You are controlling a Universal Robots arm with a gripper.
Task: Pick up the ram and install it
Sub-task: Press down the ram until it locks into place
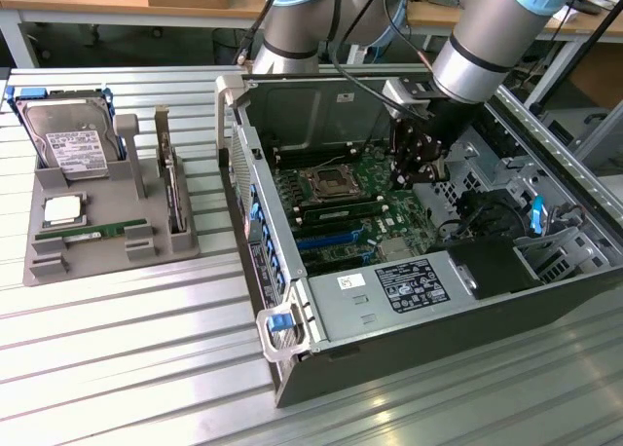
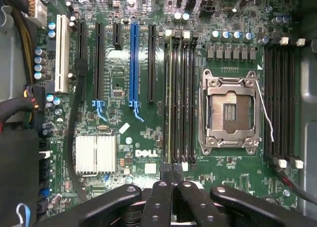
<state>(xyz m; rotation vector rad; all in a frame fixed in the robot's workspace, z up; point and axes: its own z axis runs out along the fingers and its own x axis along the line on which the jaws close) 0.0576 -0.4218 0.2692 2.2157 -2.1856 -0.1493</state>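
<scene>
The arm reaches into the open computer case (image 1: 292, 315), and the gripper (image 1: 421, 164) hangs just above the motherboard (image 1: 341, 207), near the empty processor socket (image 1: 329, 183); in the wrist view the gripper (image 2: 171, 180) has its fingers pressed together with nothing between them, their tips over the near end of a bank of memory slots (image 2: 179, 95); a ram stick (image 2: 170, 95) stands seated in the slot directly ahead of the tips. On the grey tray (image 1: 49, 261), well apart at the exterior view's left, a second ram stick (image 1: 92, 234) lies flat in front of the silver chip (image 1: 64, 210); the hard drive (image 1: 66, 139) leans at the tray's back.
</scene>
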